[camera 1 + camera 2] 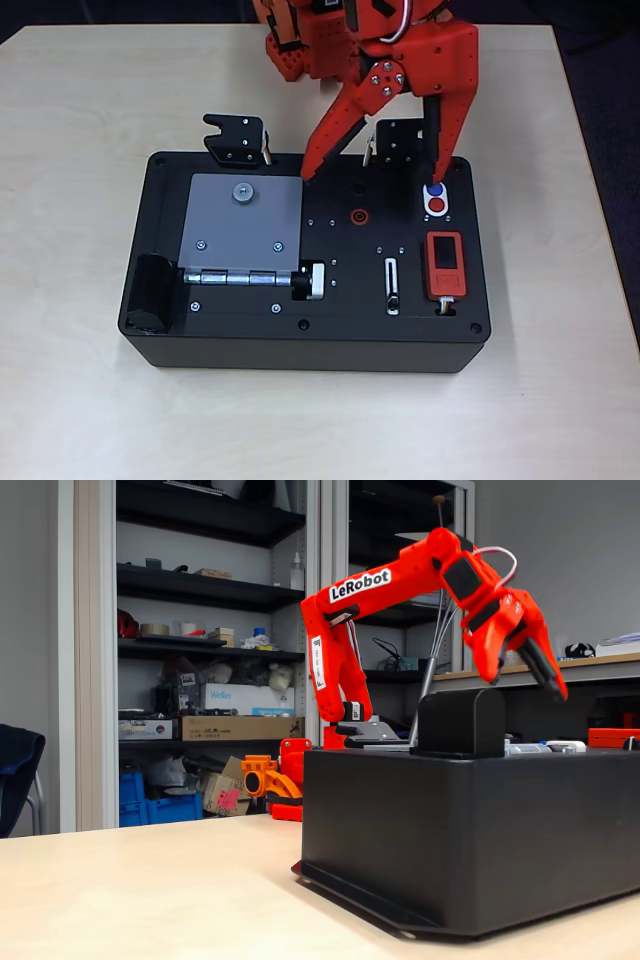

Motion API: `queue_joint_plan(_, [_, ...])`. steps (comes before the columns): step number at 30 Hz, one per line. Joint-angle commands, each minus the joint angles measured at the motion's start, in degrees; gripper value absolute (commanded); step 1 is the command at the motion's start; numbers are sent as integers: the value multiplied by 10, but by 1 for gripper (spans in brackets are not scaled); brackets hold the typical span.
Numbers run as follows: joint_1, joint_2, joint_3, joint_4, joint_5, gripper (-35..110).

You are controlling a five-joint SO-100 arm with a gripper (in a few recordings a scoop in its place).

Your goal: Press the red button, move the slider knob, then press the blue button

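The gripper (372, 180) hangs spread wide and empty over the box's (250, 345) 12 o'clock edge. One fingertip (438, 178) sits just beside the blue button (434, 189); the red button (438, 207) lies at its 6 o'clock, the knob (393, 301) further toward 7.

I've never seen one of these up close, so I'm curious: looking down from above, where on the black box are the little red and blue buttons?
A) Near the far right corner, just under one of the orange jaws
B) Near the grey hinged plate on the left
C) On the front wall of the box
A: in the overhead view the blue button and red button sit together in a white oval near the far right corner of the box, at the tip of one finger of the gripper.
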Motion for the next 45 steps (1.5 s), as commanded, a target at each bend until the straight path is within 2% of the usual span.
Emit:
queue_joint_plan(1, [10,52,-13,10,-4,38])
queue_joint_plan(8, [35,132,40,-5,-24,11])
queue_joint_plan(14, [51,178,75,-17,-32,0])
queue_joint_plan(18, [58,214,112,-39,-35,0])
queue_joint_plan(23, [68,304,213,-136,-31,0])
queue_joint_plan(33, [47,566,435,-273,62,0])
queue_joint_plan(40, [45,724,565,-303,91,0])
queue_joint_plan(45, [81,789,621,-285,95,0])
